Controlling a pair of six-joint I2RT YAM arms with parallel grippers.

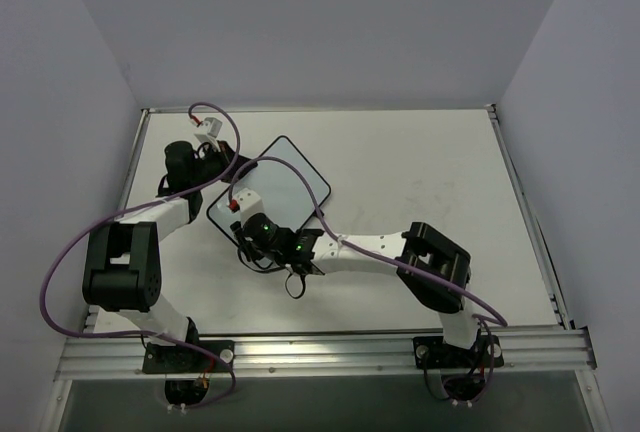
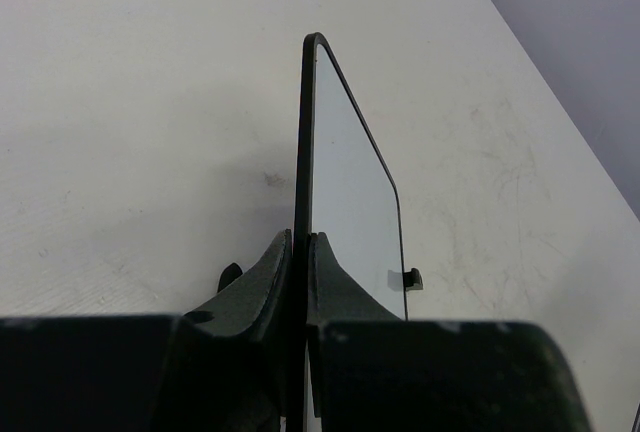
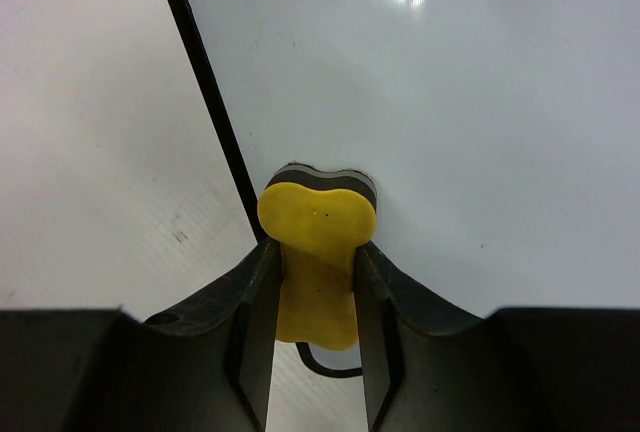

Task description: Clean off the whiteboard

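right wrist shows my right pincer [image 3: 316, 257] pinching the yellow eraser [image 3: 318, 214] against the whiteboard [image 3: 450, 102]; left pincer [image 2: 301, 247] clamps its edge.

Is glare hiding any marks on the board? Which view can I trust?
Right wrist: one small glare streak on the whiteboard, the rest evenly lit, no marks visible; eraser sharp. Left wrist: board nearly edge-on, little surface readable. Top external: board small, partly covered.
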